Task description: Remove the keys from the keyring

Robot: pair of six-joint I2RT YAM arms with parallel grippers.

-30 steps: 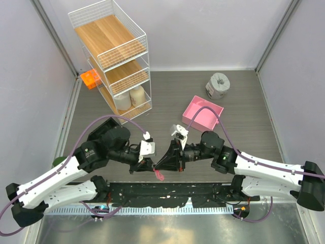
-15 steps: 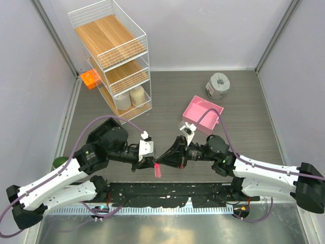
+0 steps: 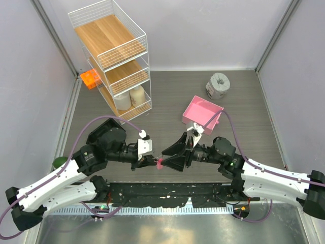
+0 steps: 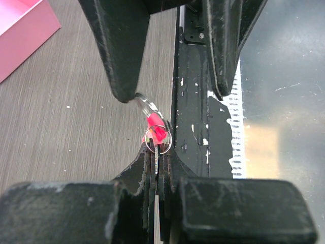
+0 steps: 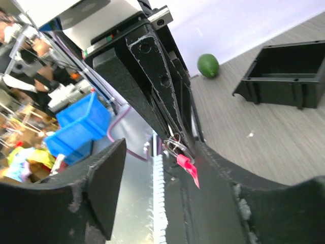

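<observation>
Right gripper (image 3: 165, 157) now spread open, left gripper (image 3: 153, 161) clenched on keys (image 4: 155, 154), keyring (image 4: 155, 125) between.

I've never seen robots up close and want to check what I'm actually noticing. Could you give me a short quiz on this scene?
1. True or false: the right claw is open.
2. Which claw is clamped shut, with the pink tag dangling at its tip? A) left claw B) right claw C) neither
3. What colour is the tray on the table beyond the claws?

Key: 1 true; 2 A; 3 pink.
</observation>
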